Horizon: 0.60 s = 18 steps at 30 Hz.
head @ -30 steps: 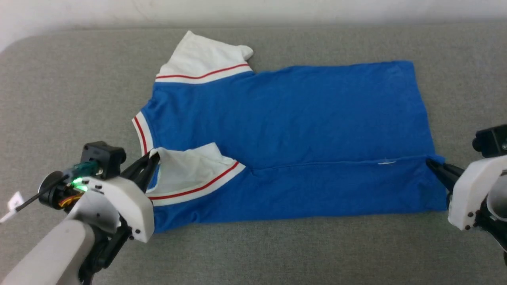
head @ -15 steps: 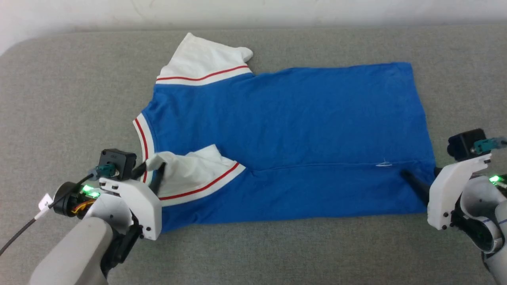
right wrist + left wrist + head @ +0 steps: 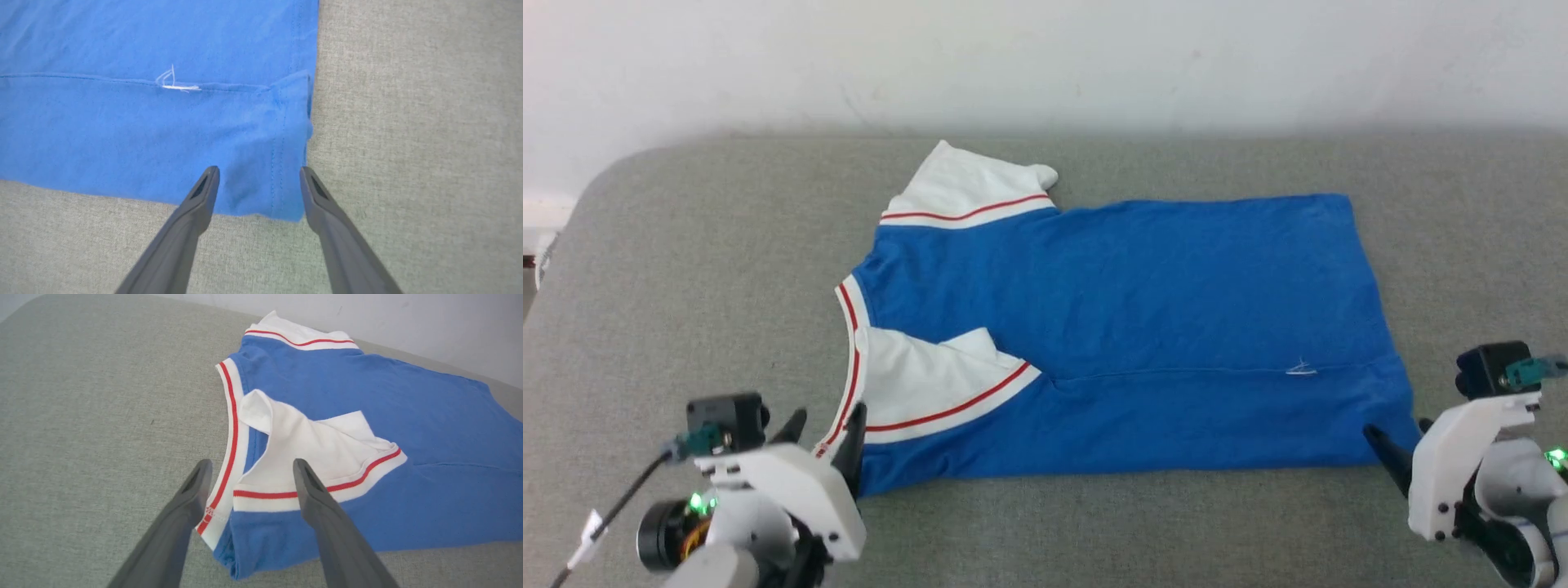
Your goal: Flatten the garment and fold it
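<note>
The royal-blue garment (image 3: 1127, 327) lies flat on the grey surface, collar to the left and hem to the right. Its near long edge is folded over onto the body, and the near white sleeve (image 3: 923, 384) with red stripe lies on top. The far sleeve (image 3: 964, 192) sticks out at the back. No print is visible. My left gripper (image 3: 827, 415) stands open just short of the collar corner, its tips either side of the collar trim (image 3: 229, 428) and sleeve. My right gripper (image 3: 1395, 429) is open at the near hem corner (image 3: 282, 183), holding nothing.
The grey padded surface (image 3: 686, 286) stretches wide to the left, right and front of the garment. A white wall (image 3: 1045, 57) rises behind it. The surface's rounded left end (image 3: 572, 220) drops off. A loose white thread (image 3: 175, 83) sits on the fold seam.
Both grippers let go of the cloth, opened and drew back toward the near edge. The near sleeve dropped flat. The camera tilted up, so the whole picture shifted down.
</note>
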Motion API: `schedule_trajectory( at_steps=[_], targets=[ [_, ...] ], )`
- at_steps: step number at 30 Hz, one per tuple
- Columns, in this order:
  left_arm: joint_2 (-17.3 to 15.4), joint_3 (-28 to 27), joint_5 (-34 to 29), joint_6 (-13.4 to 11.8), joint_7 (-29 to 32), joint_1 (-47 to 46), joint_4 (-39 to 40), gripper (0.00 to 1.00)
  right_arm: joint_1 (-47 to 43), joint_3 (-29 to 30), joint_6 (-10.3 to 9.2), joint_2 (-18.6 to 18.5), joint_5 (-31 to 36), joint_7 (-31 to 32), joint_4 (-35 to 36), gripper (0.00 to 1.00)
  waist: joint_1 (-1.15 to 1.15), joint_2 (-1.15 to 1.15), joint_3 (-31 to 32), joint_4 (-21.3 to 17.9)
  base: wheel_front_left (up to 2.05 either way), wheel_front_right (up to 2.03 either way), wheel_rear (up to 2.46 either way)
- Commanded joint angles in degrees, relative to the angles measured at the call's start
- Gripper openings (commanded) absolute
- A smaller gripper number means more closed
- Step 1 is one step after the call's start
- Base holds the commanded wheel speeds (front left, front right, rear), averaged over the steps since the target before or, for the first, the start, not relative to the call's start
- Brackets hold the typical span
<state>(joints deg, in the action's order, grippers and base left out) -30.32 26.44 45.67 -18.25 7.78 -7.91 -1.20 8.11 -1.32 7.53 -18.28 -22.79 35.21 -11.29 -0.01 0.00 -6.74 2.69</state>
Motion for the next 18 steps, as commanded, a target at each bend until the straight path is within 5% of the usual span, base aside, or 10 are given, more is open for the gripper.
schedule_trajectory(
  at_steps=[1, 12, 18],
  targets=[
    [-0.21, 0.0, 0.05, -0.9, 0.51, 1.37, 1.1, 1.0, -1.11, 1.16, -0.04, 1.12, 1.23, 0.73, 1.23, 1.0, 0.01, 0.0, 0.59, 0.22, 0.0, 0.0, 0.0],
    [-3.99, 1.86, -0.78, -6.33, 7.63, 5.96, 5.19, 1.0, -7.45, 8.63, -0.04, 10.26, 6.75, 5.4, 12.05, 1.0, 0.01, 0.0, -1.05, -0.26, 0.0, 0.0, 0.0],
    [-2.4, 2.04, -0.27, -6.14, 7.34, 4.69, 1.76, 1.0, -7.56, 9.59, -0.04, 11.47, 7.75, 6.43, 14.91, 1.0, 0.01, 0.0, -3.48, -1.44, 0.0, 0.0, 0.0]
  ],
)
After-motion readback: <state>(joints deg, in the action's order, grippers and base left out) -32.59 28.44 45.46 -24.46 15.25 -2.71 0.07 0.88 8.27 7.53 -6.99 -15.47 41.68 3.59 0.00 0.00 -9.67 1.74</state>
